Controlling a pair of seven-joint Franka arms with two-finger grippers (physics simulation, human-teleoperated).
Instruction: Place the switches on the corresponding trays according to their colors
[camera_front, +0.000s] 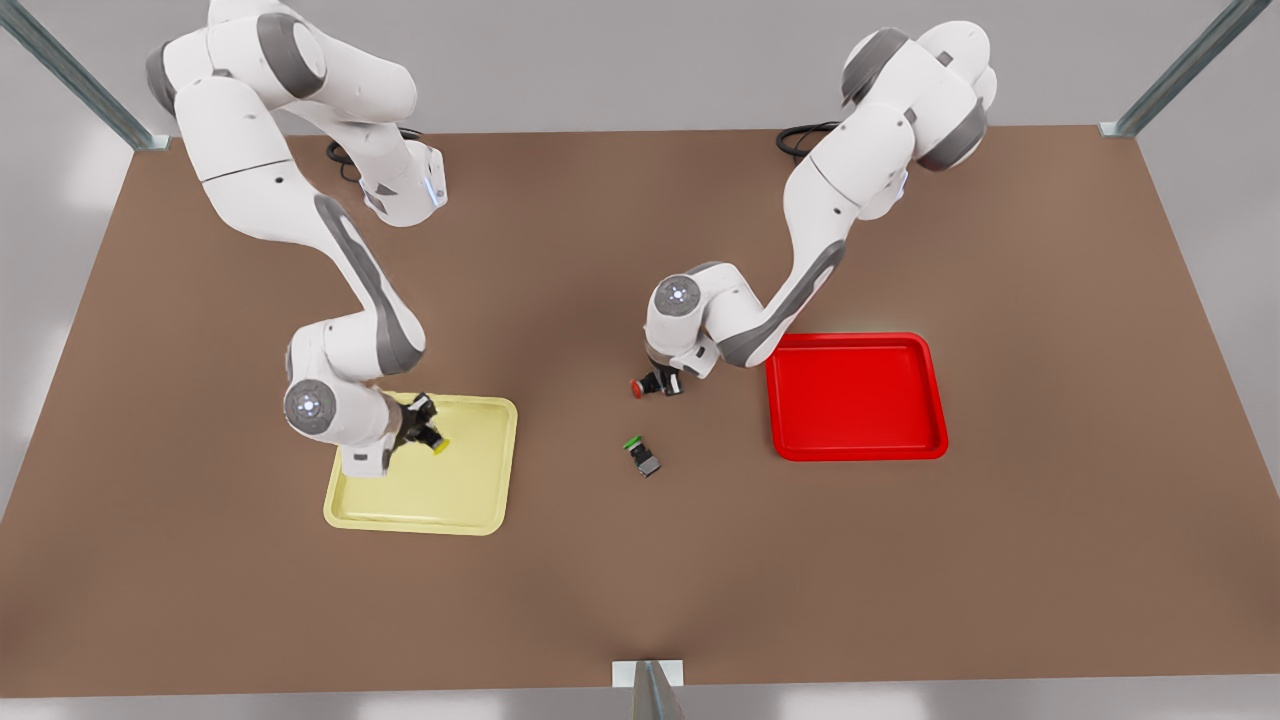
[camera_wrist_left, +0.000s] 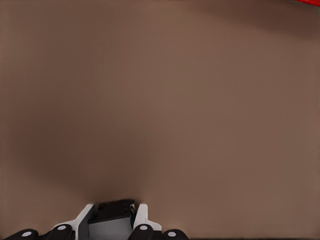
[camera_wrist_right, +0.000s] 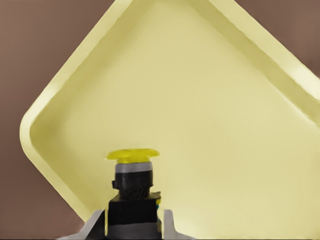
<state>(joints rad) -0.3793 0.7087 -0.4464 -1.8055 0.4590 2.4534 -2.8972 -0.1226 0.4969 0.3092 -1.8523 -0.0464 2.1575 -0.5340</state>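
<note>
Yellow-capped switch (camera_wrist_right: 132, 192) hanging over yellow tray (camera_front: 470, 500), clamped in right claw (camera_front: 425, 428). Red-capped switch (camera_front: 645, 386) held over table (camera_front: 640, 580) beside red tray (camera_front: 858, 445), pinched in left claw (camera_wrist_left: 114, 220). Green-capped switch (camera_front: 640, 455) lying between trays.

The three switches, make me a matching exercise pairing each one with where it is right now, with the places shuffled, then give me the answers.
Things:
1. yellow switch
2. red switch
3. green switch

Places:
A. lying free on the brown table, no end effector on it
B. gripped by the right end effector above the yellow tray
C. gripped by the left end effector over the table, beside the red tray, not in it

Pairs: 1-B, 2-C, 3-A
</note>
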